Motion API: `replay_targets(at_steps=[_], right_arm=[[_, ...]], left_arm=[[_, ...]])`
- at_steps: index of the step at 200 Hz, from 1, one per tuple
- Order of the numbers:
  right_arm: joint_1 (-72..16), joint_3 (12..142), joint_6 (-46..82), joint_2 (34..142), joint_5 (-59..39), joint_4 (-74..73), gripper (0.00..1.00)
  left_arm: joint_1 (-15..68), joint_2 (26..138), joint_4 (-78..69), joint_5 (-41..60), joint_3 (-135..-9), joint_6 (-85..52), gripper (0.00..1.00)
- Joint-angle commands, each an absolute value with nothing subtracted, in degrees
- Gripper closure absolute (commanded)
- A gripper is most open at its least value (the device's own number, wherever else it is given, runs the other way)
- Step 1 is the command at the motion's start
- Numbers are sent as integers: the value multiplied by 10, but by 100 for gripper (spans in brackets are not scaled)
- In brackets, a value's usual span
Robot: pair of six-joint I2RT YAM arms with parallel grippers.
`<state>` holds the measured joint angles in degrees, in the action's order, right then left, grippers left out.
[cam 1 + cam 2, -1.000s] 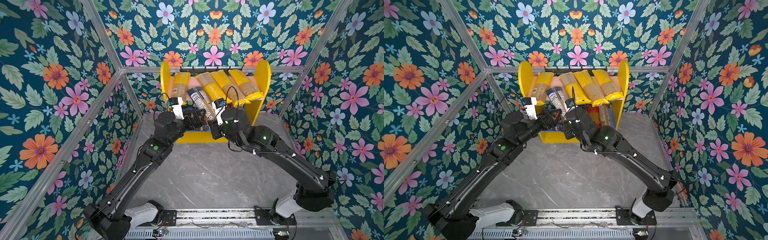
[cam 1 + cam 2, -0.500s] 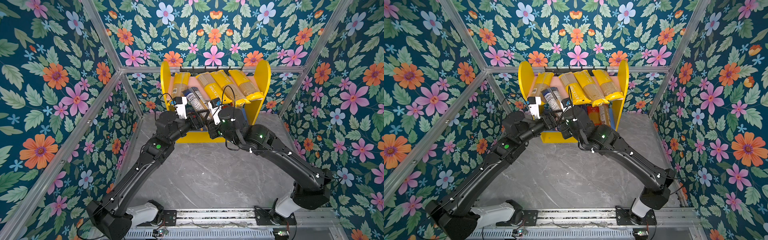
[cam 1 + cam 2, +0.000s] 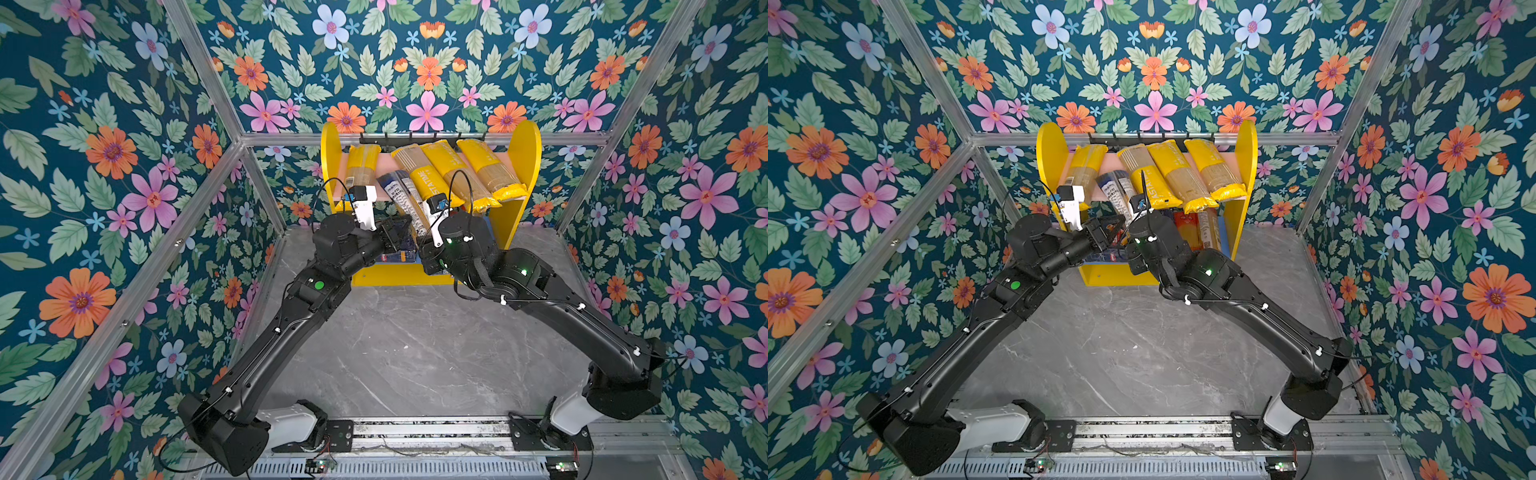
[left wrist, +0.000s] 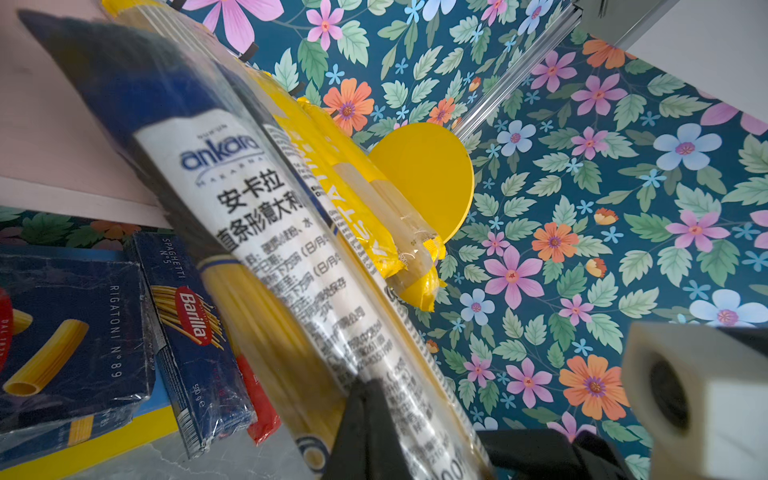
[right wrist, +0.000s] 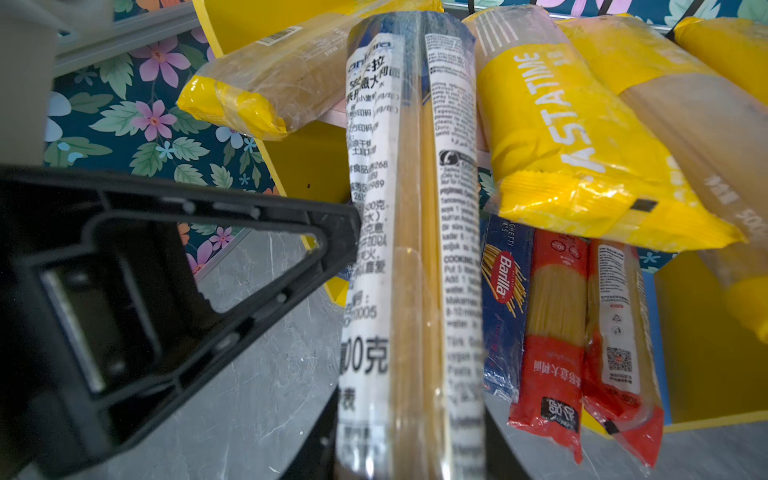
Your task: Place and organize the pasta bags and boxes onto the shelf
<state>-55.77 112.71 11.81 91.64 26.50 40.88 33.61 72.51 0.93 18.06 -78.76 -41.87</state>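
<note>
One navy Ankara spaghetti bag [image 5: 411,249] leans off the shelf [image 3: 525,158] at twelve o'clock, my right fingers [image 5: 322,451] pinching it, left fingers [image 5: 338,226] pressed together against it; shoving sideways could dislodge the PASTATIME bag [image 5: 552,137].

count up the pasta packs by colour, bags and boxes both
yellow bags: 4
navy bag: 1
red-and-clear bags: 2
dark blue Barilla boxes: 2
total: 9
</note>
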Motion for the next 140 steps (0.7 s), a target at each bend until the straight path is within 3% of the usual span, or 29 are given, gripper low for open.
replay_targets(at_steps=[1,11,34,48,83,140], right_arm=[[-563,1129,108,909,225,338,92],[-563,1129,105,911,223,335,92],[-563,1124,99,913,211,324,92],[-563,1117,99,910,211,316,92],[-562,1095,93,895,212,301,92],[-562,1093,86,890,212,303,92]], left_arm=[[336,732,2,203,-792,-404,83],[336,731,-4,211,-789,-405,53],[333,729,-16,215,-781,-408,26],[328,730,-21,222,-778,-414,14],[318,723,-5,222,-765,-414,7],[307,724,14,216,-749,-415,6]])
